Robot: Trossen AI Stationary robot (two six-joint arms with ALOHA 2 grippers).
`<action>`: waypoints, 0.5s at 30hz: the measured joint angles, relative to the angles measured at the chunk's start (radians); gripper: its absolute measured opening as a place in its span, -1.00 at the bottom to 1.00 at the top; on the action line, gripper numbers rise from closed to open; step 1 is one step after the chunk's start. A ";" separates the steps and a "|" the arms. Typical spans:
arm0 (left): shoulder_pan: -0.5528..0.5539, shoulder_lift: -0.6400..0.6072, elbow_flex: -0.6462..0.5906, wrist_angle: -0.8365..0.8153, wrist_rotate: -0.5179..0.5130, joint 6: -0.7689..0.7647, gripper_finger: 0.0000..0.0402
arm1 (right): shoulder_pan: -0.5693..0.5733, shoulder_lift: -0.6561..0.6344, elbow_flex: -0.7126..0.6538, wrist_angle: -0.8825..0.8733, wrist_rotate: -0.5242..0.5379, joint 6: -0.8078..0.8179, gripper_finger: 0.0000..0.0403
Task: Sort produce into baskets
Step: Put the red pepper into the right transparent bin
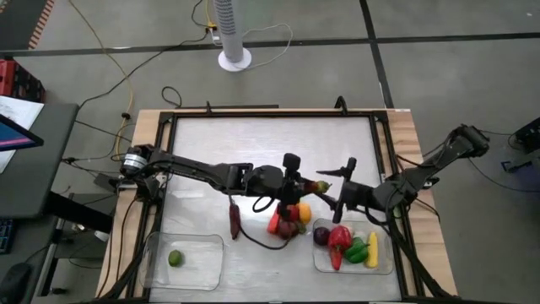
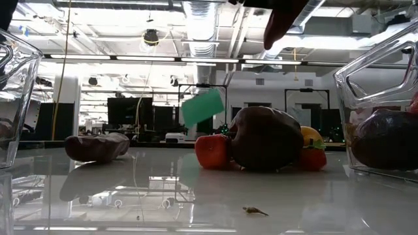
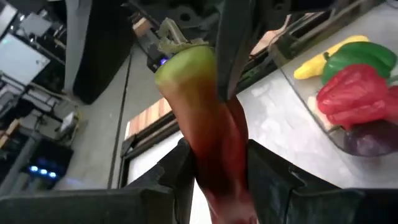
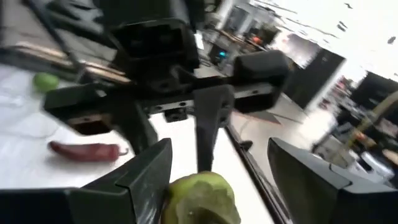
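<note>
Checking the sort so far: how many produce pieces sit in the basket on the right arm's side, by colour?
Purple piece: 1
Red pepper: 1
Green pepper: 1
Yellow piece: 1
Total in the right basket: 4
</note>
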 joint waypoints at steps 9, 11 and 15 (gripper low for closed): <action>-0.008 0.000 0.000 0.038 -0.001 0.070 -0.45 | 0.010 0.000 0.000 -0.006 -0.062 0.012 0.42; -0.009 0.000 0.000 0.053 -0.001 0.087 -0.45 | 0.007 0.000 0.000 -0.006 -0.071 0.013 0.39; -0.009 0.000 0.000 0.073 0.000 0.129 -0.45 | 0.000 0.000 0.000 -0.008 -0.080 0.030 0.27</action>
